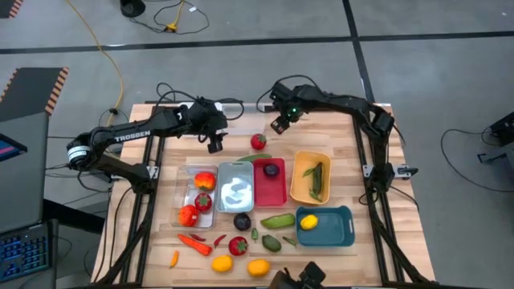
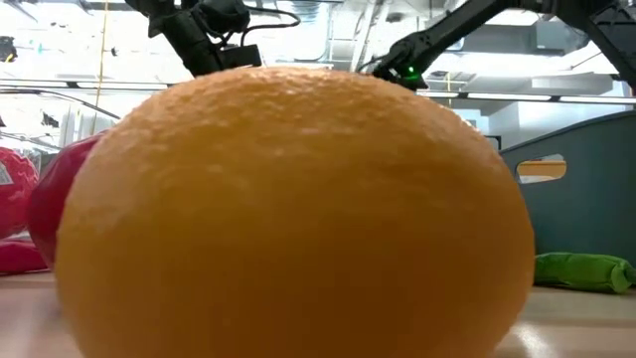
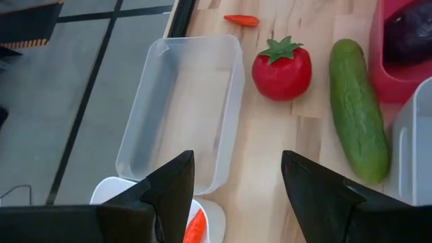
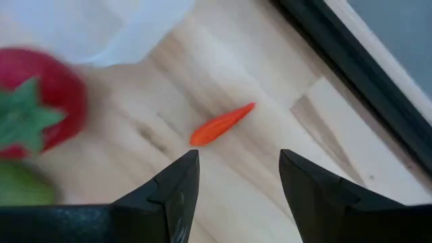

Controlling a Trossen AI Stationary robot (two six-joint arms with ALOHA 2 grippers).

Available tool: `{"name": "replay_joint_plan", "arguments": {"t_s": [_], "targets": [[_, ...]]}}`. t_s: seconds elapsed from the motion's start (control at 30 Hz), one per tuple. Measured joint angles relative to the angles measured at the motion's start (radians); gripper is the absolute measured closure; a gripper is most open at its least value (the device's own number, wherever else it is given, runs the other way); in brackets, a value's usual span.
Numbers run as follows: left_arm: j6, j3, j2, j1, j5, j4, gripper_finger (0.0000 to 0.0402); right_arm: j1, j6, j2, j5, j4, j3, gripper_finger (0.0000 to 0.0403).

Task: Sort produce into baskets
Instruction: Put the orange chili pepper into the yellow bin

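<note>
While both of my dark arms hang over the far half of the pale wooden table (image 1: 161,172) in the high view, my left gripper (image 1: 214,146) sits just beyond the clear plastic bin (image 1: 201,193) and the silver-grey bin (image 1: 236,189), and my right gripper (image 1: 279,125) hovers just past the round red tomato with a green leafy top (image 1: 258,142), holding nothing. Nearer than that tomato from my tools lie the red rectangular bin (image 1: 271,189) with a dark purple plum (image 1: 272,169) in it, the yellow-orange bin (image 1: 300,181) holding a green pod (image 1: 316,181), and the teal bin (image 1: 337,233) with a yellow lemon (image 1: 308,221); loose fruit lies scattered along the near edge. At table height, a big orange citrus fruit (image 2: 293,214) fills nearly everything, with a green pod-like piece (image 2: 584,271) low beside it and my arms only partly seen above. From my left wrist, my two fingers (image 3: 169,192) stand spread apart and empty; ahead of them an empty clear bin (image 3: 145,128) reaches the table's edge, the tomato (image 3: 281,67) lies just beside it, a long green cucumber (image 3: 358,111) beside that, and a small orange-red chili (image 3: 241,20) farther off. From my right wrist, my fingers (image 4: 177,187) are likewise parted and bare, with that small chili (image 4: 221,124) lying on the wood just ahead between them, the tomato (image 4: 40,101) off to one side.
</note>
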Motion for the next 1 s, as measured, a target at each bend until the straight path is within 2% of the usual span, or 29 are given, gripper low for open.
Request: {"name": "replay_joint_plan", "arguments": {"t_s": [0.43, 1.0], "targets": [[-0.021, 0.0, 0.0, 0.0, -0.001, 0.0, 0.0191, -0.006, 0.057, 0.0, -0.003, 0.225, -0.126, 0.0173], [-0.024, 0.0, 0.0, 0.0, 0.01, 0.0, 0.0191, -0.006, 0.069, 0.0, -0.007, 0.348, -0.241, 0.0173]]}}
